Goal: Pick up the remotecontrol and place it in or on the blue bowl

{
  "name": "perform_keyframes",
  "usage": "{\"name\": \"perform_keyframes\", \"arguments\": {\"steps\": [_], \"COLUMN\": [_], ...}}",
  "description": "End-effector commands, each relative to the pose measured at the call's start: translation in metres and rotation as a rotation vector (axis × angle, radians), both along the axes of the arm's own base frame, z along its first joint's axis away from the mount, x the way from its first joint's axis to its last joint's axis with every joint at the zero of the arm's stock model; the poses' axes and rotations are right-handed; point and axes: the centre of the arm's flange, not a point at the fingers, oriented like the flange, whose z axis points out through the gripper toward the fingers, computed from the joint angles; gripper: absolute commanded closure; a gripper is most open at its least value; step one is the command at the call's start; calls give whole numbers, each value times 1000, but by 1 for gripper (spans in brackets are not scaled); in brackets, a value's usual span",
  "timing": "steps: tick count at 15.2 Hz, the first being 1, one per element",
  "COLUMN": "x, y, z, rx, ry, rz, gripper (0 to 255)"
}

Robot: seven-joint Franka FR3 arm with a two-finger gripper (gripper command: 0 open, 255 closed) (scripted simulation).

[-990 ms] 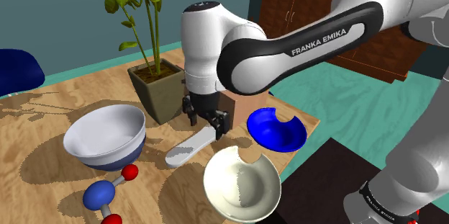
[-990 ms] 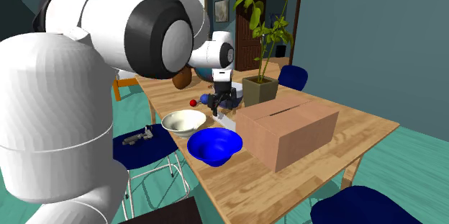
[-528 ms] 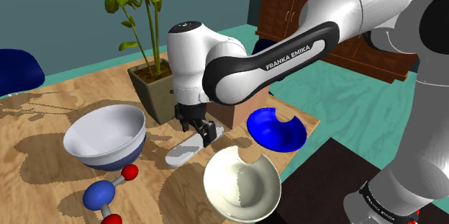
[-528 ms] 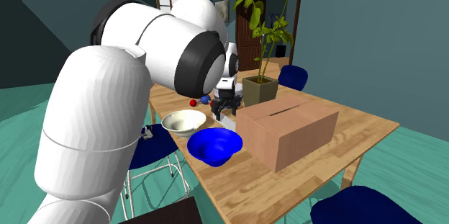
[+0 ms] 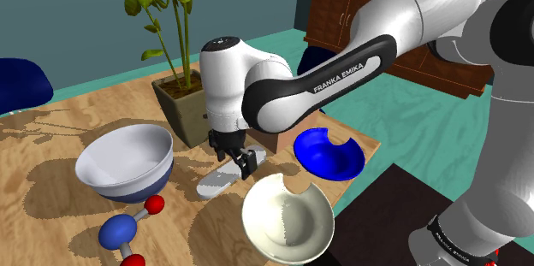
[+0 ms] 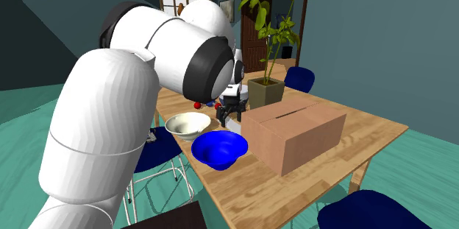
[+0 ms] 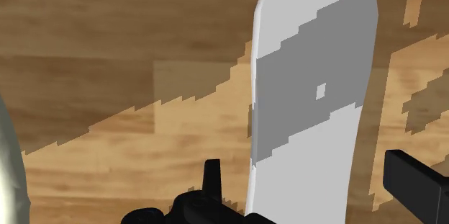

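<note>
— Where is the remote control?
— The white-and-grey remote control [image 5: 216, 182] lies flat on the wooden desk [image 5: 86, 123], near the blue bowl [image 5: 335, 163], which sits toward the shoulder view's right.
— And the gripper?
— The black gripper [image 5: 238, 162] is low over the remote's end. Its fingers [image 7: 211, 183] are spread on either side of the remote, not touching it.

A home dining room: wooden table [image 5: 86, 110], blue chairs [image 6: 298, 79], potted plant [image 5: 186, 102], sideboard [image 5: 334, 8].
</note>
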Motion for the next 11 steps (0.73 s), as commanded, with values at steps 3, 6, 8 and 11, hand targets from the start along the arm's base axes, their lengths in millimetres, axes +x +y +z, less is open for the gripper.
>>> {"name": "perform_keyframes", "arguments": {"steps": [3,6,8,11], "x": [0,0,0,0], "y": [0,0,0,0], "z": [0,0,0,0], "rx": [0,0,0,0], "ry": [0,0,0,0], "rz": [0,0,0,0], "gripper": [255,255,255,255]}}
